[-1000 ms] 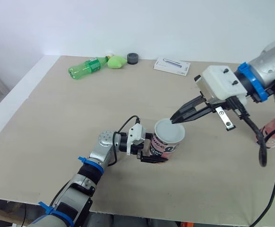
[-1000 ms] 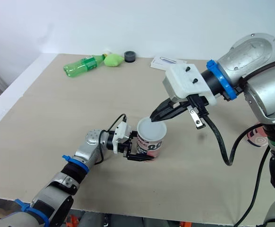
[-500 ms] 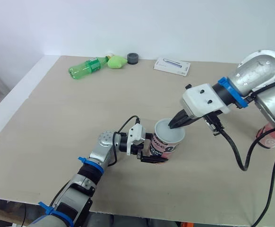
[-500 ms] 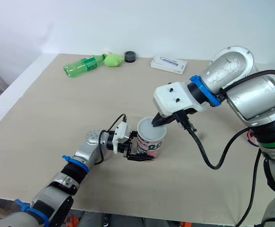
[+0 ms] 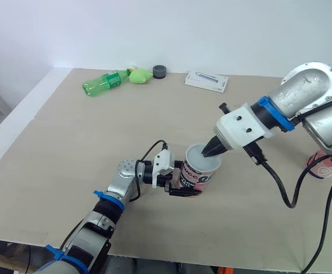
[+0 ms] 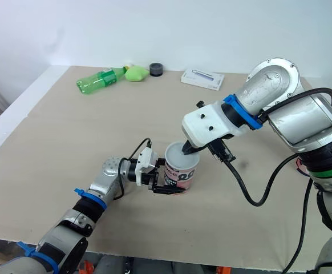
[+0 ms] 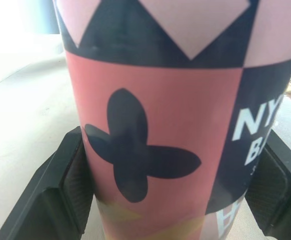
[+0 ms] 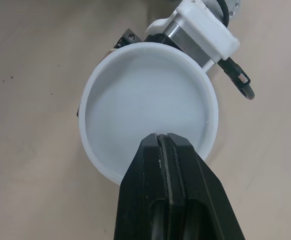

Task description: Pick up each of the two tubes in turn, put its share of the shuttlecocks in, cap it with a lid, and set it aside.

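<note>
A short pink and dark blue tube (image 5: 198, 176) stands upright mid-table with a white lid (image 5: 204, 157) on top. My left gripper (image 5: 184, 182) is shut on the tube's lower part, one black finger (image 7: 60, 185) on each side of it (image 7: 175, 110). My right gripper (image 5: 206, 151) is shut with nothing between its fingers, and its tips (image 8: 164, 141) rest on the lid near its middle. A second pink tube (image 5: 326, 164) stands at the table's right edge, partly hidden behind my right arm.
A green plastic bottle (image 5: 103, 81), a green lump (image 5: 141, 74), a dark grey ring (image 5: 160, 70) and a flat white box (image 5: 207, 80) lie along the far edge. The table's near edge runs just below my left forearm.
My right gripper has swung down from the upper right onto the lid. The left gripper and tube have stayed put.
</note>
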Robot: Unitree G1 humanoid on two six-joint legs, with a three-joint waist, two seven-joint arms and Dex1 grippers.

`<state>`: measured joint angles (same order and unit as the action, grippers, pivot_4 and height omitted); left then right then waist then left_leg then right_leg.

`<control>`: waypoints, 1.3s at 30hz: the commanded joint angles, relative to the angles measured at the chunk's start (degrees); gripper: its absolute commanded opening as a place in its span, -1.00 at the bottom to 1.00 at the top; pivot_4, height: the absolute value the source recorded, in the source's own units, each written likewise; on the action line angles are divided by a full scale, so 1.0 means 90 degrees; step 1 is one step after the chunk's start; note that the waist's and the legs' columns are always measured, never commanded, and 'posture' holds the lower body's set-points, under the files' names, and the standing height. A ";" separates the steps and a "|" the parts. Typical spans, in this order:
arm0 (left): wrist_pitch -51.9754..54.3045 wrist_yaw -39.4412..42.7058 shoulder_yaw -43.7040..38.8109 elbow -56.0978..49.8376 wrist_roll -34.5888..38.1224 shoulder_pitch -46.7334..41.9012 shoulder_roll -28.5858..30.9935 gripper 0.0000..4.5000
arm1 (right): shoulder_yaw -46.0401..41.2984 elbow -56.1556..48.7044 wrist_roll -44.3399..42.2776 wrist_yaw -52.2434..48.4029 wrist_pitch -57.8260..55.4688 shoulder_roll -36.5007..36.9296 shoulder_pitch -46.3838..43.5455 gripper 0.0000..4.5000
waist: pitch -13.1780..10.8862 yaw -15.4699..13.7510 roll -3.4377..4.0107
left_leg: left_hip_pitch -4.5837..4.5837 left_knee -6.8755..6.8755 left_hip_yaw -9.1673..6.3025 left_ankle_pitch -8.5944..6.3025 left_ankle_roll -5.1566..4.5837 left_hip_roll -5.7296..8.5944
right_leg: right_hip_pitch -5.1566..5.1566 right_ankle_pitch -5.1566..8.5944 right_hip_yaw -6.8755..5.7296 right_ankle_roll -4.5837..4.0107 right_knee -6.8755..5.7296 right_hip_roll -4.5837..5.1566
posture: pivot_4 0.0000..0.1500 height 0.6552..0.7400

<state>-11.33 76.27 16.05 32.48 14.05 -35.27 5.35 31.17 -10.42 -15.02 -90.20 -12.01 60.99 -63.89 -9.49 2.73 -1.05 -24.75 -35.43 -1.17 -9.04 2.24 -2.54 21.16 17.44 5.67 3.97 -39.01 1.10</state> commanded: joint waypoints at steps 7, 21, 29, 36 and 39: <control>-0.0001 0.0009 0.0055 0.0053 -0.0177 0.0061 0.0065 0.64 | -0.0949 0.0121 -0.0688 -0.0249 -0.1315 -0.0226 0.0087 -0.98 | 0.0000 -0.0006 0.0002 | -0.0003 0.0004 0.0007 0.0000 0.0000 -0.0012 | 0.0009 -0.0011 0.0000 -0.0018 -0.0001 -0.0005 | 1.00 0.75; -0.0268 -0.0085 -0.0141 0.0206 -0.0082 -0.0091 -0.0037 0.64 | -0.4267 -0.0923 -0.2176 0.0930 -0.3380 0.0820 0.2495 -0.98 | -0.0015 -0.0024 0.0003 | -0.0042 -0.0005 0.0004 -0.0006 0.0008 -0.0001 | 0.0030 -0.0009 0.0005 -0.0010 0.0003 -0.0002 | 1.00 0.75; -0.0240 0.0134 -0.0246 0.0297 0.0017 -0.0167 0.0127 0.92 | -0.5965 -0.1831 -0.1982 0.1948 -0.3624 0.0398 0.6219 -1.00 | -0.0013 -0.0005 0.0024 | -0.0038 -0.0005 0.0010 -0.0005 0.0008 0.0002 | 0.0029 -0.0001 0.0019 0.0013 0.0000 -0.0004 | 1.00 0.75; -0.0216 0.0157 -0.0454 0.0453 0.0156 -0.0266 0.0093 1.00 | -0.6161 -0.1849 -0.2081 0.2349 -0.3523 0.0114 0.7068 0.08 | -0.0026 -0.0012 0.0009 | -0.0043 -0.0009 0.0002 0.0011 0.0015 0.0003 | 0.0028 -0.0015 0.0018 0.0021 0.0003 -0.0010 | 1.00 0.75; -0.0160 0.0216 -0.0509 0.0307 0.0186 -0.0215 0.0134 1.00 | -0.6226 -0.1783 -0.2164 0.2377 -0.3531 0.0099 0.7170 0.65 | -0.0028 -0.0014 0.0007 | -0.0045 -0.0008 0.0007 0.0010 0.0015 0.0005 | 0.0030 -0.0014 0.0024 0.0025 0.0005 -0.0007 | 1.00 0.75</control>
<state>-13.08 77.80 12.53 37.10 14.38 -36.55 6.39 -22.02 -25.85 -33.60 -69.18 -44.38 61.61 0.53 -9.74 2.60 -0.99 -25.16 -35.49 -1.13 -8.95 2.38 -2.49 21.43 17.33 5.85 4.18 -38.96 1.04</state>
